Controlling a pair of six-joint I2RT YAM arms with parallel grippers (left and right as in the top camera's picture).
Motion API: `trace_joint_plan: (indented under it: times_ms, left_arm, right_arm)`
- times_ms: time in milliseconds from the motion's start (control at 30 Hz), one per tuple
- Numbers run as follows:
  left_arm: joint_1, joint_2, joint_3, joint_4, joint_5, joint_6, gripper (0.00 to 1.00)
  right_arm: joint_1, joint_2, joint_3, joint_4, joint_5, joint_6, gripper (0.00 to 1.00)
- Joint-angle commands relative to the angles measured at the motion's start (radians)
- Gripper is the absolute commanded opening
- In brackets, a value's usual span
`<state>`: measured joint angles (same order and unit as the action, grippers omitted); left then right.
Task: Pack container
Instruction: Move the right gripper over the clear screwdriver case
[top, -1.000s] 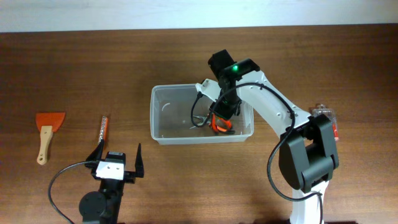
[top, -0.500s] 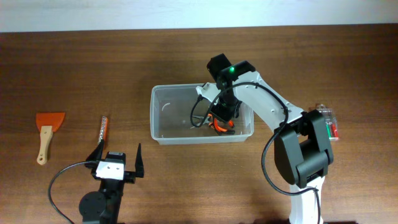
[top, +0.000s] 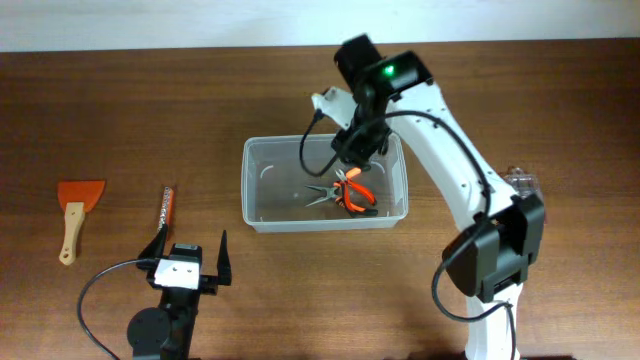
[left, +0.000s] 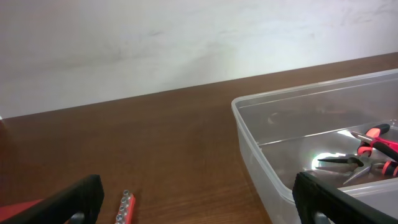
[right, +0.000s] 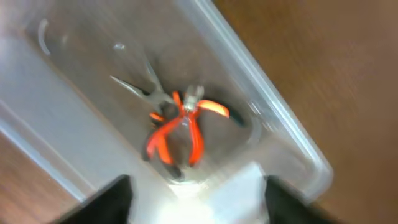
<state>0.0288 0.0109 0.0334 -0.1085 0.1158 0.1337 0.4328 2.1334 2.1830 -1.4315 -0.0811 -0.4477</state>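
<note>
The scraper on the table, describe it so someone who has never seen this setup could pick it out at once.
Start at the clear container in the middle of the brown table and look far left. The scraper lies there, past a thin strip. Its wide orange blade and pale wooden handle set it apart from that narrow strip.

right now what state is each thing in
container: upright, open top, pliers inside
pliers: lying on container floor, ungripped
right gripper: open, above the container
left gripper: open, empty
scraper: lying flat, outside container
slim tool: lying flat, beside scraper
</note>
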Motion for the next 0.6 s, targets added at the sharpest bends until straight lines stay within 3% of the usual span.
trace_joint_plan:
  times_ms: [0, 267, 433, 567]
  left_arm:
    - [0.005, -0.005, -0.007, 0.003, 0.007, -0.006, 0.99]
    - [0.005, -0.005, -0.007, 0.003, 0.007, -0.006, 0.99]
    - [0.005, -0.005, -0.007, 0.003, 0.007, -0.006, 0.99]
    - [0.005, -0.005, -0.007, 0.003, 0.007, -0.006, 0.99]
  right_arm:
    - [-0.043, 0.005, 0.136, -0.048, 0.15, 0.067, 0.99]
    - [-0.198, 0.005, 0.338, -0.203, 0.278, 0.199, 0.99]
    - [-0.328, -0.013, 0.354, -0.267, 0.349, 0.322, 0.99]
    - [-0.414, -0.035, 0.354, -0.267, 0.344, 0.333, 0.99]
